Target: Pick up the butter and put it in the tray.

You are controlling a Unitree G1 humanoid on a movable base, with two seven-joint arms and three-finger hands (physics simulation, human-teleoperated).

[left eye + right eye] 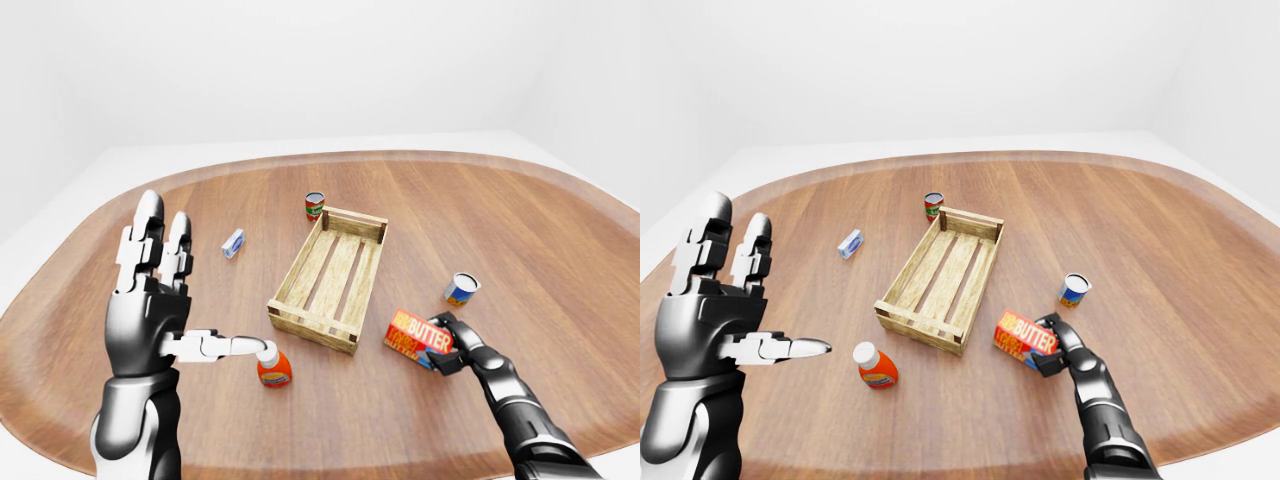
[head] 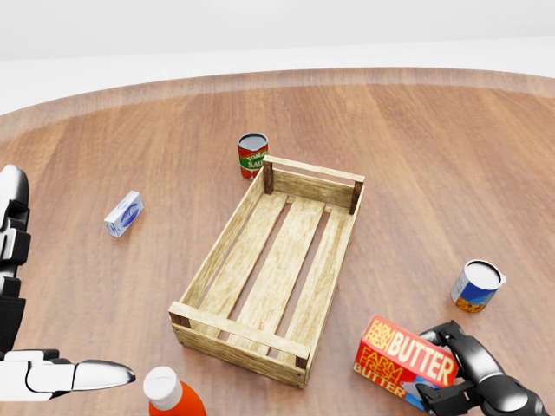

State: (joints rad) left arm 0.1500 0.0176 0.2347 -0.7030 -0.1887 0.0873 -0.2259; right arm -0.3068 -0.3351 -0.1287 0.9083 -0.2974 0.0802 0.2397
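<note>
White walls surround a broad oval wooden table [image 1: 560, 260]. Near its middle sits a slatted wooden tray [image 2: 276, 264], long and shallow, holding nothing. Just beyond the tray's far end in the head view stands a red can [image 2: 252, 155], upright. Well to the left of the tray lies a small blue and white carton [image 2: 124, 213]. Toward the right of the table stands a blue can [image 2: 476, 286], tilted a little. Near the tray's lower left corner in the head view stands an orange bottle [image 1: 876, 367] with a white cap.

The butter [image 2: 404, 357], a red box with white lettering, is at the lower right of the head view, just beside the tray's near corner and outside it. The right hand [image 2: 469, 367] has its dark fingers [image 1: 445, 321] curled round the box's right end, gripping it. Whether the box rests on the wood or is lifted off it cannot be told.

The left hand [image 1: 715, 305] is raised at the left, fingers spread wide and upright, thumb pointing toward the bottle, holding nothing.
</note>
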